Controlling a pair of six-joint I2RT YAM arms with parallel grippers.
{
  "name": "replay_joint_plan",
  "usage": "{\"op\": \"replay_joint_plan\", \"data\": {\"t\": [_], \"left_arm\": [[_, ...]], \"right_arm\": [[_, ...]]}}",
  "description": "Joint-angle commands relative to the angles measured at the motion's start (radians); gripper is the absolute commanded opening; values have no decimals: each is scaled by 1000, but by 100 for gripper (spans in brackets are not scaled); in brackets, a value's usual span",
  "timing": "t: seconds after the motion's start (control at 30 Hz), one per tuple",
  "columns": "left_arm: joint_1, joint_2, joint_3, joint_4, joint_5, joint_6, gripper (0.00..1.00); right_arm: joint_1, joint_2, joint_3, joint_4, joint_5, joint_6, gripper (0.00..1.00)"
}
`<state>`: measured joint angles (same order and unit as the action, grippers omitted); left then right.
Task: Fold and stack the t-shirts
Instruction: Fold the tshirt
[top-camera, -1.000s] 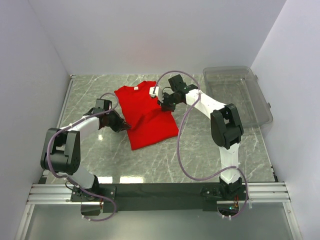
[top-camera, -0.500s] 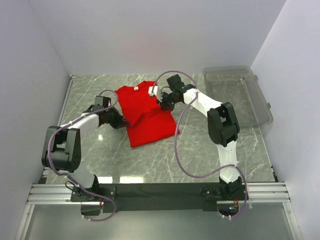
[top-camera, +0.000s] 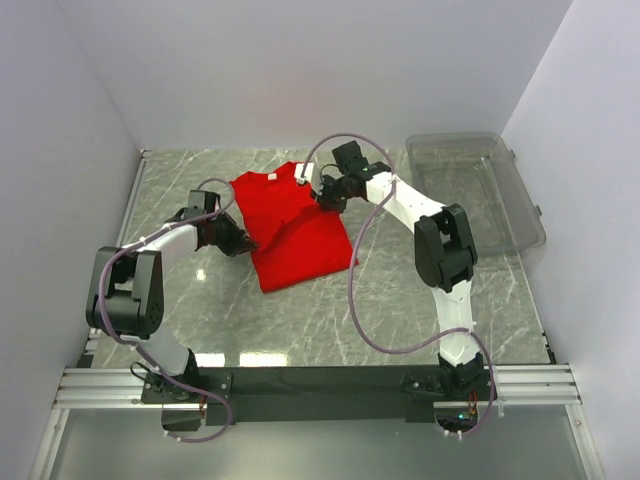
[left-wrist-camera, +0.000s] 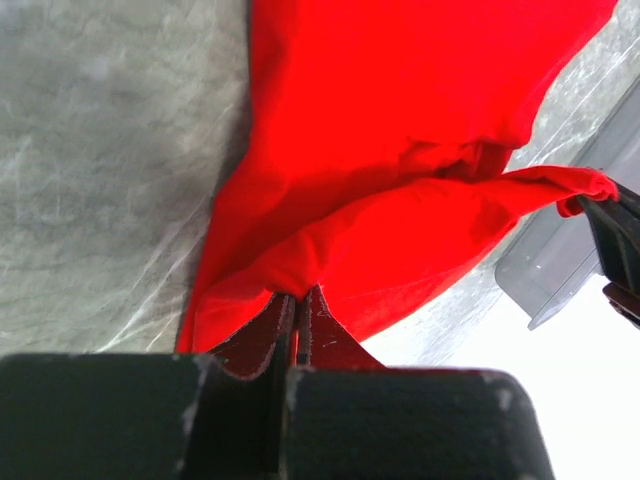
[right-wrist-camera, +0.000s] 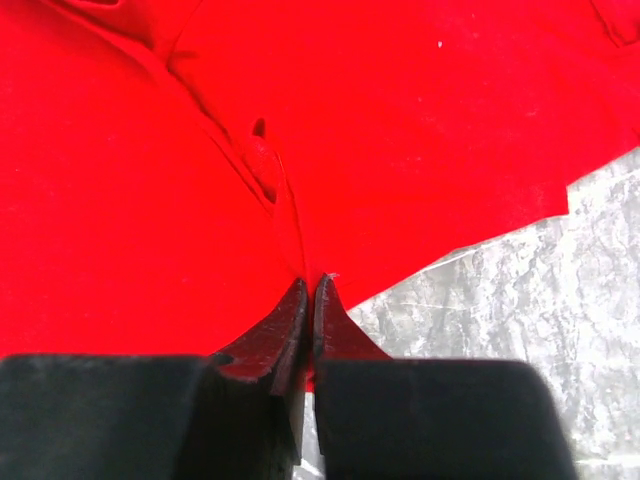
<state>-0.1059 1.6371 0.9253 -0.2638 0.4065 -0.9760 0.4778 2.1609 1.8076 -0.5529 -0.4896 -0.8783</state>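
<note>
The red t-shirt (top-camera: 295, 225) lies partly folded on the marble table, collar with its white label toward the back. My left gripper (top-camera: 240, 243) is shut on the shirt's left edge; in the left wrist view (left-wrist-camera: 297, 292) cloth is pinched between the closed fingers. My right gripper (top-camera: 325, 198) is shut on the shirt's right edge near the sleeve; in the right wrist view (right-wrist-camera: 310, 283) red cloth (right-wrist-camera: 300, 120) fills the frame and runs into the closed fingertips. Both grippers hold the cloth slightly lifted and bunched between them.
A clear plastic bin (top-camera: 478, 190) stands at the back right of the table; its corner also shows in the left wrist view (left-wrist-camera: 560, 255). White walls enclose the table on three sides. Purple cables loop from both arms.
Both grippers have moved toward the back with the shirt in their grip, and the shirt's near hem has been drawn slightly back with them.
</note>
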Motion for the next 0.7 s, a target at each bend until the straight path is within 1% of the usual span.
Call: {"op": "replay_joint_plan", "data": {"t": [0.0, 0.03, 0.07, 0.1, 0.13, 0.17, 0.2, 0.23, 0.27, 0.3, 0.43, 0.47, 0.5, 0.57, 0.6, 0.67], "left_arm": [[8, 9, 53, 3, 17, 33, 1], [8, 10, 63, 5, 20, 34, 1], [8, 10, 63, 6, 22, 34, 1], [12, 9, 67, 9, 26, 31, 6], [14, 1, 67, 21, 29, 28, 13], [15, -6, 69, 29, 28, 25, 21], [20, -14, 69, 34, 22, 22, 33], [21, -32, 76, 34, 17, 19, 37], [25, -42, 82, 32, 8, 19, 40], [29, -52, 92, 29, 2, 23, 45], [41, -147, 109, 3, -72, 60, 54], [44, -163, 112, -3, -90, 78, 57], [46, -180, 113, -6, -95, 129, 59], [46, -224, 110, -17, -95, 180, 63], [48, -246, 107, -31, -87, 236, 65], [48, -269, 90, -66, -83, 269, 66]], "right_arm": [[-7, 30, 53, 7, 11, 10, 8], [-7, 33, 53, 8, 14, 10, 21], [-8, 30, 49, 8, 16, 10, 25], [-7, 28, 47, 14, 19, 10, 32], [-8, 22, 42, 19, 26, 13, 48], [-11, 17, 36, 24, 28, 19, 57], [-13, 16, 38, 30, 29, 27, 64], [-21, 4, 39, 42, 31, 51, 71], [-27, -2, 45, 50, 28, 67, 72], [-34, -10, 48, 67, 26, 99, 72], [-74, -74, 65, 67, -30, 156, 71], [-88, -88, 58, 50, -81, 150, 71], [-94, -107, 46, 33, -119, 135, 70], [-108, -176, -29, 2, -208, 82, 70], [-113, -206, -68, -49, -292, -26, 70], [-113, -300, -195, -117, -336, -178, 70]]}}
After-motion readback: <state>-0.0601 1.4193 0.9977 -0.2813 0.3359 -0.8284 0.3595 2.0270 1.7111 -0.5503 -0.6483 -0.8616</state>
